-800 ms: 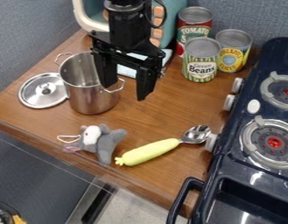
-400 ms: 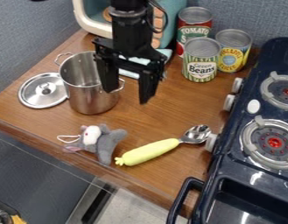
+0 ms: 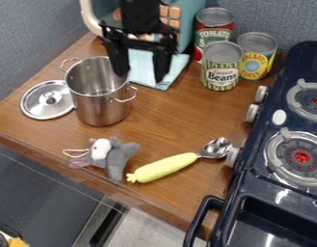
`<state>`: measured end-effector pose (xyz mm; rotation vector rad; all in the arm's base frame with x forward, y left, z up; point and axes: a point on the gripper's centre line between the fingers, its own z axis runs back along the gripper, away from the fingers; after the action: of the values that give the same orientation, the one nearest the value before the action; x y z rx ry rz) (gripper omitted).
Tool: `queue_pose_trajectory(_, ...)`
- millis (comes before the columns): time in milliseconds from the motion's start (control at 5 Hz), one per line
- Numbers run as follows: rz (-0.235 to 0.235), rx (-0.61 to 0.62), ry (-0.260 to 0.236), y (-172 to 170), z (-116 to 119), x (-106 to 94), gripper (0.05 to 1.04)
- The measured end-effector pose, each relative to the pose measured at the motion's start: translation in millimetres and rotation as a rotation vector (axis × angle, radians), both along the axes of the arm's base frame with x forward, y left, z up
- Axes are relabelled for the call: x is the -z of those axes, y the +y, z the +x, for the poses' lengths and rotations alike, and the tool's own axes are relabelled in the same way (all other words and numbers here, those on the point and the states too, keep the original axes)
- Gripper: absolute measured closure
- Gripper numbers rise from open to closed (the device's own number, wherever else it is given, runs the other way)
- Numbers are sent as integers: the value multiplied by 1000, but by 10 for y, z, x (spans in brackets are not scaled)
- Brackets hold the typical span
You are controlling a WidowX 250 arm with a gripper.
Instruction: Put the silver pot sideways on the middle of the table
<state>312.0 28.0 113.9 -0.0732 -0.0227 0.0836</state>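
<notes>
The black gripper (image 3: 141,76) hangs open above the back of the table, its fingers wide apart with nothing between them. Its left finger overlaps the back right rim of the silver pot in the view; whether they touch I cannot tell. Upright at the left part of the wooden table (image 3: 173,118) stands the silver pot (image 3: 102,106), its mouth up, one handle toward the back left and the other at its right side.
A silver lid (image 3: 48,100) lies left of the pot. In front are a grey plush mouse (image 3: 114,158) and a yellow-handled spoon (image 3: 164,167). Several cans (image 3: 221,66) stand at the back right, a light blue cloth (image 3: 148,70) behind the pot, and a dark stove (image 3: 276,164) at right.
The gripper has moved toward the back of the table and slightly up in the view, uncovering the pot's right handle and more of the cloth. The pot has stayed put.
</notes>
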Motion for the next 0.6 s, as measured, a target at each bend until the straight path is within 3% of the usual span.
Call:
queue_pose_trajectory(200, 7, -75, 23, 165, 160, 21, 85)
queue_pose_trajectory(400, 48, -138, 50, 314, 220, 126, 85)
queue_pose_trajectory(600, 122, -161, 35, 377, 280, 209, 85)
